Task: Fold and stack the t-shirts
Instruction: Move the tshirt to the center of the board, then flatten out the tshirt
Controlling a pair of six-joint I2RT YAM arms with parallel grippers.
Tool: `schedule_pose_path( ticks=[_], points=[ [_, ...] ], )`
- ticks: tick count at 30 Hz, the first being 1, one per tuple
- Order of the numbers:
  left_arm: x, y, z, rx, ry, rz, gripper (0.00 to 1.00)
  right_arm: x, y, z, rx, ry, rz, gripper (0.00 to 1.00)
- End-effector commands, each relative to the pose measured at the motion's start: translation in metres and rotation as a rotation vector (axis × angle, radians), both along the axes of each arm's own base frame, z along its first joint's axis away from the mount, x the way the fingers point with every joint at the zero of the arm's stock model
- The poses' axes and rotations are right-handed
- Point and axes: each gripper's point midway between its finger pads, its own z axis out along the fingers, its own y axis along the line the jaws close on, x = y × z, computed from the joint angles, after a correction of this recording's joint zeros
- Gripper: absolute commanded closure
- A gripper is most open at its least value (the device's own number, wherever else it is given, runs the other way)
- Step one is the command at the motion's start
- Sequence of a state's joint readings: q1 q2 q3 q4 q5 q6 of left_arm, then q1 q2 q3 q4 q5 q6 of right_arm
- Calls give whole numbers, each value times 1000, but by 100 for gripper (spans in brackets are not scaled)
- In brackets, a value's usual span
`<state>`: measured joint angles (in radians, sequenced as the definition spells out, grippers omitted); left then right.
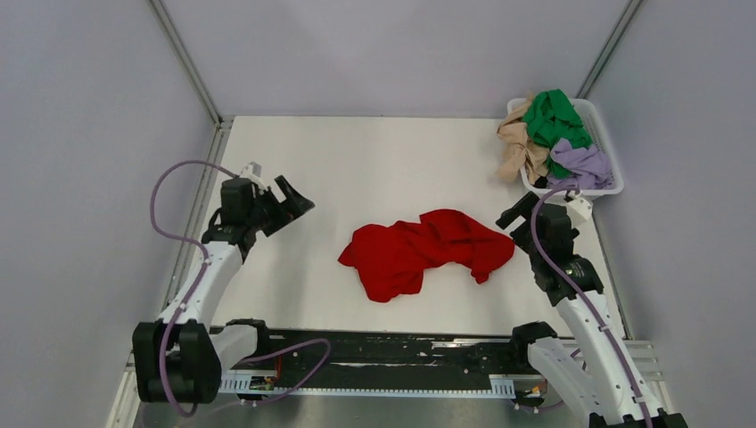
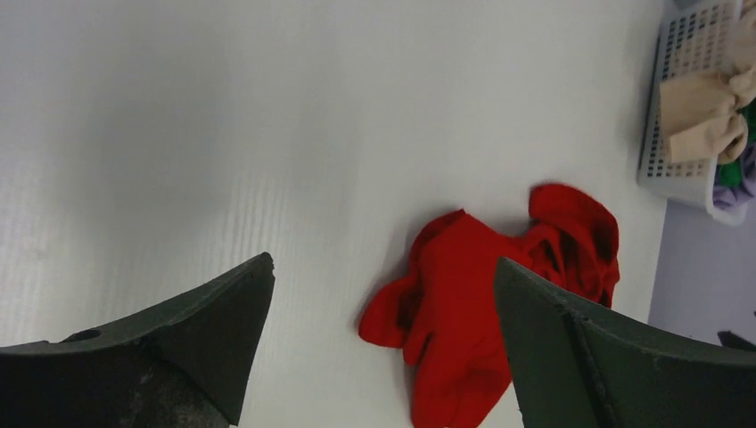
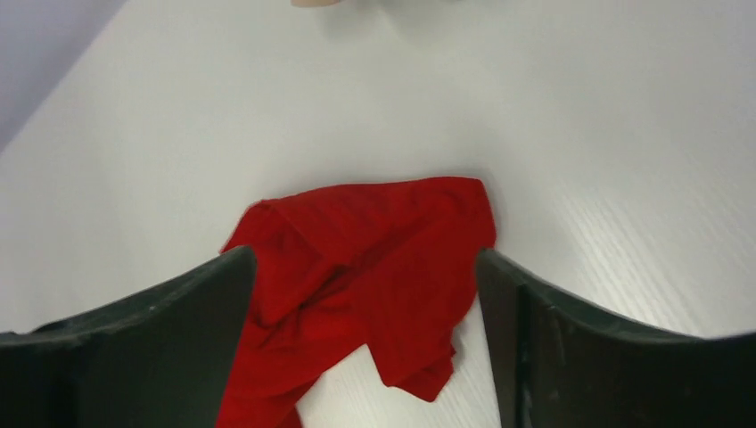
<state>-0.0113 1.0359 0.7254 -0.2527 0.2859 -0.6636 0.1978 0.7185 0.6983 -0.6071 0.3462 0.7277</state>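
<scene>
The crumpled red t-shirt [image 1: 419,254] looks light and floppy; I'd pinch its three o'clock edge. The left hand [image 1: 287,205] and right hand [image 1: 517,215] both gape, released.

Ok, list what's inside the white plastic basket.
The white plastic basket holds a green cloth t-shirt on top, a beige-tan t-shirt spilling over its left rim and a lavender t-shirt at its near end. Anything beneath them is covered.

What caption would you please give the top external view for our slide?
Open left gripper and right gripper flank the crumpled red t-shirt; other t-shirts fill the basket.
</scene>
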Motion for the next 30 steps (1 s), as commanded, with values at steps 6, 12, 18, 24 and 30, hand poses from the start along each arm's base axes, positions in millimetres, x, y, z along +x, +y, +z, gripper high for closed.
schedule_pose_path(
  ticks=[6, 12, 18, 24, 30],
  points=[
    [-15, -96, -56, -139, 139, -360, 0, 40, 32, 18, -75, -45, 247, 0],
    [-16, -130, -80, -138, 197, -439, 0, 60, 97, -8, -44, 53, 544, 0],
    [-17, -156, -100, -115, 255, -501, 6, 62, 150, -53, -90, 196, 690, 6],
    [-18, -169, -125, -105, 321, -519, 27, 68, 170, -84, -157, 280, 693, 13],
    [-16, -171, -135, -87, 344, -521, 74, 81, 169, -102, -229, 330, 623, 21]
  ],
)
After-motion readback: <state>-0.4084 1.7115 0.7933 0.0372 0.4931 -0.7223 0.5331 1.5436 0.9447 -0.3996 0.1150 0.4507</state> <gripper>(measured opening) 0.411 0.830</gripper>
